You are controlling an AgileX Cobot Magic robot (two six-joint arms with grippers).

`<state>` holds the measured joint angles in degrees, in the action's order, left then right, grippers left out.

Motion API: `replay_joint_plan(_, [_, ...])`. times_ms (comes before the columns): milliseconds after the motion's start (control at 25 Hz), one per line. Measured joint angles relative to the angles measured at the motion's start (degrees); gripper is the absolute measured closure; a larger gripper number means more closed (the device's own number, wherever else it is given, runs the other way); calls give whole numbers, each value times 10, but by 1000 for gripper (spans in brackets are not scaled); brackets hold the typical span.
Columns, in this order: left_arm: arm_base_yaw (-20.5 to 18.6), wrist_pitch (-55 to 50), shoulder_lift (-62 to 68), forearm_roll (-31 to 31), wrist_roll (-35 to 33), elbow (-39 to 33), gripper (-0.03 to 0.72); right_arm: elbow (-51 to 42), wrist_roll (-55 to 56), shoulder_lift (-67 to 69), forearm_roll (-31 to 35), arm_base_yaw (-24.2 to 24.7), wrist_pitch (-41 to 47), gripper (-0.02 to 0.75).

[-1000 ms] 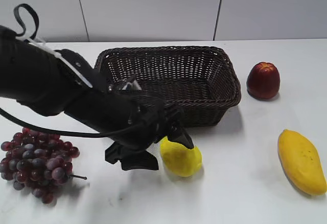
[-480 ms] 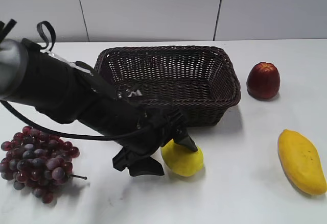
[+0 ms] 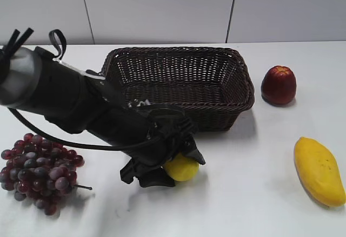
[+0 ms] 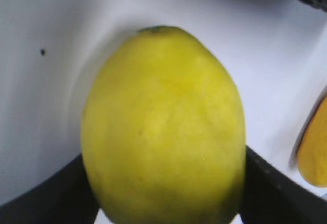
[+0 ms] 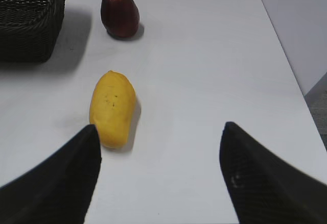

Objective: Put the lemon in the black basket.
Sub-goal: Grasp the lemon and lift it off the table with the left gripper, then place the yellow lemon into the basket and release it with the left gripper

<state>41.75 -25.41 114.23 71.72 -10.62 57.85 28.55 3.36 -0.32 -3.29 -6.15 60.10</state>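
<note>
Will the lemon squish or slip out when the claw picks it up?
Probably no squishing: the lemon keeps its plump oval shape between the left claw fingers. It might slip a little, since its skin looks smooth and its sides curve away from the fingers. If dropped, that rounded shape would likely roll on the flat white table.

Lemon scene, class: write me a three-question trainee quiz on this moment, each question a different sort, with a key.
1. True or false: the lemon already lies inside the black basket.
2. Which fruit lies nearest the right hand? A) grapes B) mango C) red apple
3. Fill in: the left hand has its fingers on either side of the ____.

Key:
1. False; the lemon is on the white table, in front of the basket.
2. B; the mango lies just ahead of the open right hand, the red apple farther off, the grapes on the far left.
3. Lemon.
</note>
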Motion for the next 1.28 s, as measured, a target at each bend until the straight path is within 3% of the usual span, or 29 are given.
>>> replay_joint_plan(360, [0,-47,-3,-47,0,1,146,0,0,0,0,0,0,148])
replay_joint_plan(520, [-1,-114,-14,-73,0,1,146,0,0,0,0,0,0,148])
replay_joint_plan(760, [-1,-172,-86,-90,1,3,148,0,0,0,0,0,0,148])
replay_joint_plan(1000, [-17,-128,-154,-174,1,83,148,0,0,0,0,0,0,148])
replay_joint_plan(1280, [-61,7,-130,-314,1,158,148,0,0,0,0,0,0,148])
